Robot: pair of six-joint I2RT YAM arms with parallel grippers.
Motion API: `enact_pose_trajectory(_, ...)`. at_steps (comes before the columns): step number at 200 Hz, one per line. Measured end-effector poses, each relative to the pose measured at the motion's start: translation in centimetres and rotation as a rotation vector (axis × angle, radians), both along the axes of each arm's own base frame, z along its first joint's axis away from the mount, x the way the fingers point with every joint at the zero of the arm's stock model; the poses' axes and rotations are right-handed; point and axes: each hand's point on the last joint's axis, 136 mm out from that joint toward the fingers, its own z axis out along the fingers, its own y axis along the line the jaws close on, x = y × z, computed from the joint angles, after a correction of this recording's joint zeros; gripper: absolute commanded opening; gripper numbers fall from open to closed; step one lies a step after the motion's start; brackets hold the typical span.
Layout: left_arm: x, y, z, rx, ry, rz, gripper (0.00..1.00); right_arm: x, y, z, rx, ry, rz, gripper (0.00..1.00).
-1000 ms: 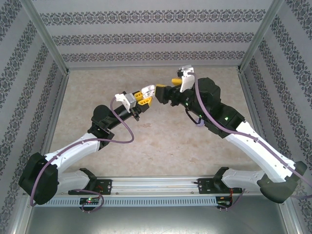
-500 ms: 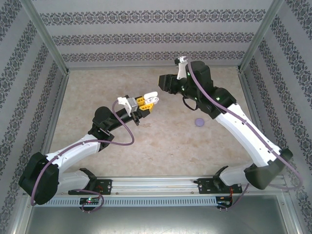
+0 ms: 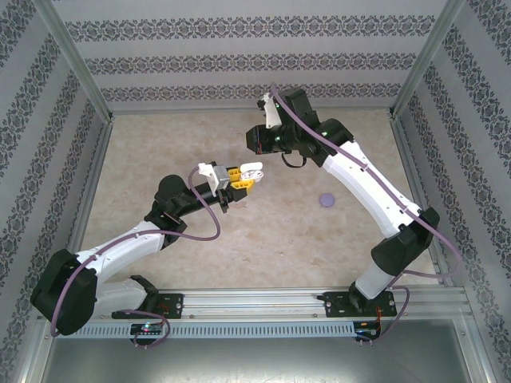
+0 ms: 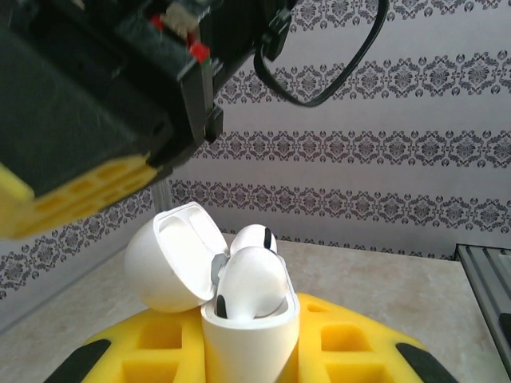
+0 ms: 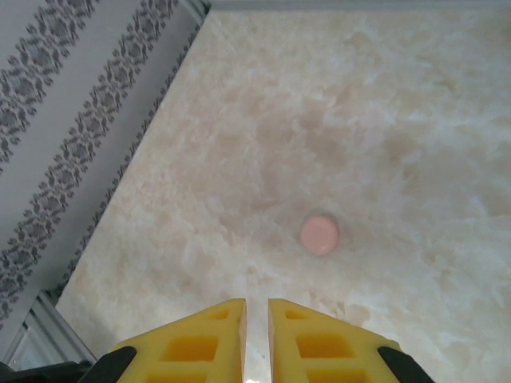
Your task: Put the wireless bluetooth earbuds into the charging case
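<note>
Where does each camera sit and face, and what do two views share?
Top external: overhead behind the bases, looking down at the beige marbled table; left arm, right arm show.
Left wrist: faces the patterned wall over the left end effector, shut on the open white plastic charging case.
Right wrist: looks down past the right end effector at a small round pinkish disc.
Shared: top and left wrist both show that case.

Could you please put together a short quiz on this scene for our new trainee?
1. True or false: the white charging case held in the left gripper has its lid shut.
2. How many white earbuds sit in that case? A none; B one; C two.
3. Fill in: the small round disc lies on the ___.
Key: 1 false, the lid is open; 2 C; 3 table.
</note>
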Motion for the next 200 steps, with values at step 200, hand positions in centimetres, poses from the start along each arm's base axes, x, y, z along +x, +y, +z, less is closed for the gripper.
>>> enact_pose_trajectory(200,3.4,-0.7,-2.7,0.008,0.151,0.103,0.00,-5.0,-13.7,-2.8,0.014,-0.001,-0.388,0.26)
